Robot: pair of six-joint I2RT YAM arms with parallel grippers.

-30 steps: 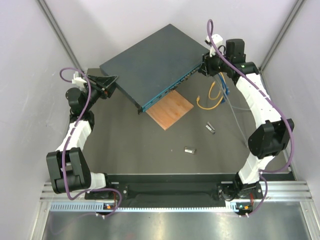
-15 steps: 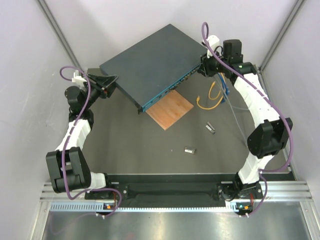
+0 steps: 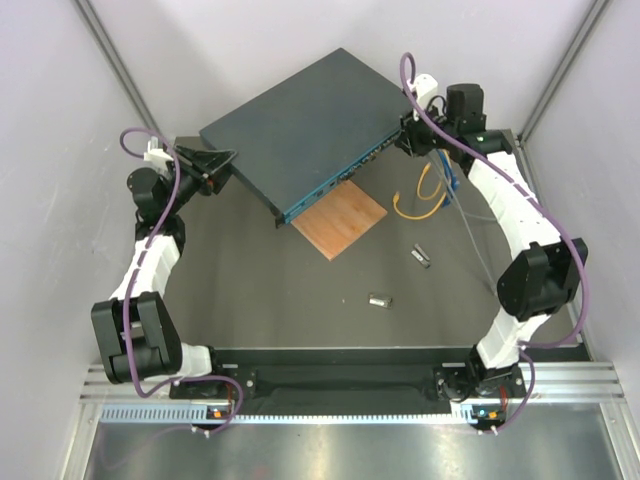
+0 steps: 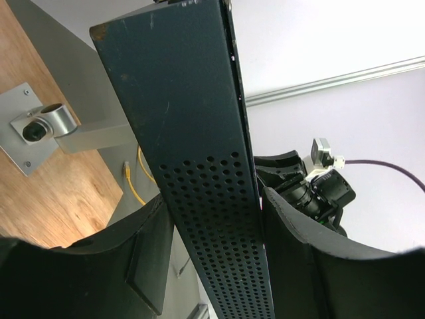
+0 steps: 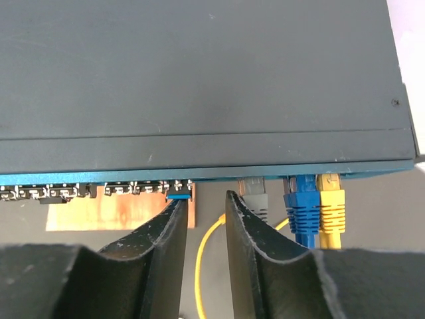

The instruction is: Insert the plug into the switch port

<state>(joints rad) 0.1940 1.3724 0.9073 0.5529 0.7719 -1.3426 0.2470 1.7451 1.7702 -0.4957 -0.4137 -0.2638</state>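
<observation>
The switch [image 3: 300, 125], a flat dark blue-grey box with a teal front face, lies diagonally at the back of the table. My left gripper [image 3: 222, 165] is shut on its left corner, its jaws on either side of the perforated side wall [image 4: 212, 219]. My right gripper [image 5: 202, 203] stands just in front of the port row [image 5: 133, 188]; its jaws are slightly apart with nothing between them. A grey plug [image 5: 254, 196], a blue plug [image 5: 302, 206] and a yellow plug [image 5: 331, 206] sit in ports right of the fingers. A small blue tab [image 5: 179, 195] touches the left fingertip.
A thin wooden square [image 3: 340, 218] lies under the switch's front edge. Yellow cable loops [image 3: 425, 200] and a grey cable [image 3: 470, 230] trail to the right. Two small metal pieces [image 3: 420, 256] [image 3: 379, 299] lie on the mat. White walls close in behind.
My right gripper has hardly moved at the switch's front face. The left arm and the switch have not moved.
</observation>
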